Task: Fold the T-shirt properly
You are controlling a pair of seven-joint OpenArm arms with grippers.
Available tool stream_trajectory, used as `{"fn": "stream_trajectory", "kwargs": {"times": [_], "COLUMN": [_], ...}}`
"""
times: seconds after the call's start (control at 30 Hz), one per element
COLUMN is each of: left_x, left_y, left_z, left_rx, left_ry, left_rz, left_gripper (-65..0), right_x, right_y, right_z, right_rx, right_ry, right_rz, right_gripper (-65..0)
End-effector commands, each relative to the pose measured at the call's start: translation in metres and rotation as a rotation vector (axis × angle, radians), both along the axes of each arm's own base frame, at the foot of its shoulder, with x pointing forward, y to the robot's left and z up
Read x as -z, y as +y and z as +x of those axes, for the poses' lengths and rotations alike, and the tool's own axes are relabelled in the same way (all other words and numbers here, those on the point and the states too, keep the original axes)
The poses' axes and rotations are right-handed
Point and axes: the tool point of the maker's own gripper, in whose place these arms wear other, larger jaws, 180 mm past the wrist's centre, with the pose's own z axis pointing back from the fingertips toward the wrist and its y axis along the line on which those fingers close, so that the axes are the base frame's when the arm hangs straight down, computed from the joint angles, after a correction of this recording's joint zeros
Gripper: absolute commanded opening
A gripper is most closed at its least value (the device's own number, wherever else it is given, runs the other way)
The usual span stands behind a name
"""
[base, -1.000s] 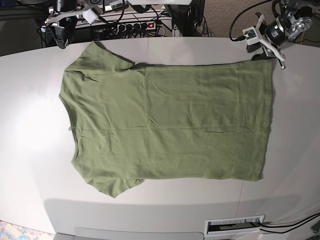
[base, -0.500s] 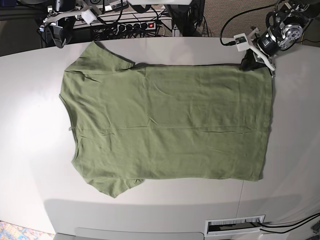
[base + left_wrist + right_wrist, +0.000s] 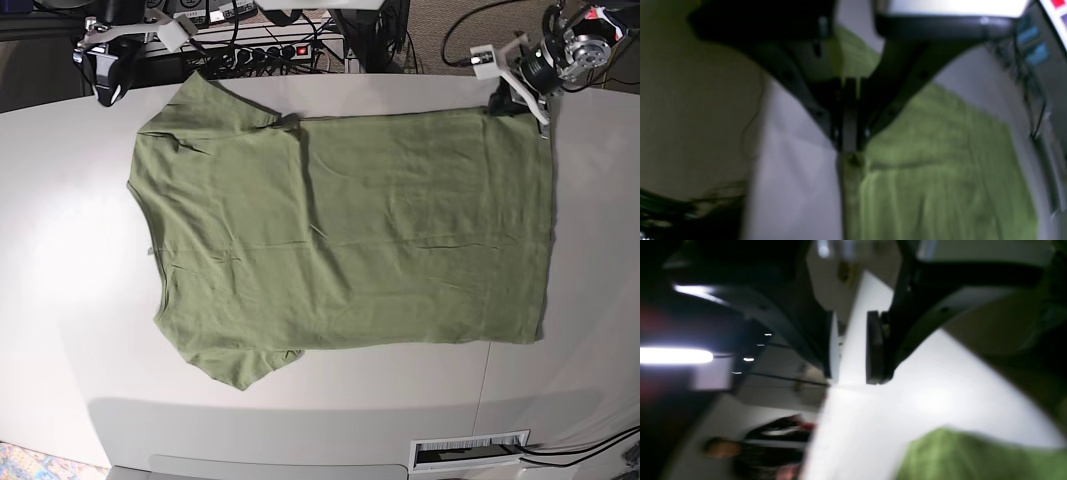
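Pale grey tabletop (image 3: 60,300) fills most of the base view, with cables and a power strip (image 3: 270,50) seen beyond its far edge. At the far left corner of that view the right gripper (image 3: 108,90) is held above the table edge, just off the upper sleeve of the T-shirt (image 3: 350,230) and apart from it. In the right wrist view its two dark jaws are shown standing apart, with bare white table visible through the gap and nothing between them; only a blurred green edge of the garment is caught at the bottom right of that view.

Across the middle of the table the olive-green T-shirt is spread flat, collar and sleeves toward the left of the base view, hem toward the right. The lower sleeve is seen near the front edge, and light creases run across the body.

At the far right corner of the garment the left gripper (image 3: 520,100) is placed on the hem corner. In the left wrist view, which is blurred, its jaws are shown drawn together on a pinch of the green cloth (image 3: 940,173), a small pucker being gathered at the fingertips, with the fabric running away below and to the right over the grey surface.
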Motion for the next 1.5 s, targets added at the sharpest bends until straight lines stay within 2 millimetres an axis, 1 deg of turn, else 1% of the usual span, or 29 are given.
{"fn": "stream_trajectory", "kwargs": {"times": [0.0,0.07,0.17,0.23,0.3,0.37,0.47,0.6,0.73,0.83,0.93,1.07,1.27,1.47], "left_x": [-0.010,-0.014,-0.015,-0.015,-0.015,-0.015,-0.015,-0.015,-0.015,-0.015,-0.015,-0.015,-0.015,-0.015], "left_y": [-0.003,-0.008,-0.009,-0.009,-0.009,-0.009,-0.009,-0.009,-0.009,-0.009,-0.009,-0.010,-0.010,-0.010], "left_z": [0.005,0.007,0.007,0.007,0.007,0.007,0.007,0.007,0.007,0.007,0.007,0.007,0.007,0.007], "left_rx": [0.015,0.021,0.021,0.020,0.020,0.020,0.020,0.020,0.020,0.019,0.019,0.019,0.018,0.019], "left_ry": [-0.029,-0.041,-0.041,-0.040,-0.041,-0.041,-0.041,-0.041,-0.041,-0.041,-0.042,-0.042,-0.042,-0.042], "left_rz": [-0.012,-0.023,-0.028,-0.028,-0.028,-0.028,-0.028,-0.028,-0.028,-0.030,-0.030,-0.031,-0.031,-0.031], "left_gripper": [-65.0,-65.0,-65.0,-65.0,-65.0,-65.0,-65.0,-65.0,-65.0,-65.0,-65.0,-65.0,-65.0,-65.0], "right_x": [0.008,0.027,0.040,0.053,0.060,0.062,0.064,0.064,0.069,0.069,0.074,0.076,0.092,0.093], "right_y": [0.006,0.013,0.020,0.029,0.036,0.037,0.041,0.045,0.052,0.054,0.061,0.060,0.048,0.054], "right_z": [-0.004,-0.011,-0.010,-0.012,-0.011,-0.007,-0.006,-0.002,-0.005,-0.002,-0.007,-0.007,-0.004,-0.002], "right_rx": [-0.025,-0.016,-0.024,-0.040,-0.038,-0.028,-0.032,-0.052,-0.051,-0.053,-0.068,-0.069,-0.046,-0.037], "right_ry": [0.060,0.161,0.229,0.303,0.339,0.342,0.361,0.352,0.390,0.385,0.429,0.432,0.445,0.426], "right_rz": [0.028,0.117,0.170,0.227,0.289,0.317,0.339,0.360,0.409,0.423,0.463,0.460,0.437,0.466], "right_gripper": [-44.9,-40.4,-40.3,-40.3,-40.3,-40.3,-40.3,-40.3,-40.3,-40.3,-40.3,-40.2,-40.1,-40.1]}}
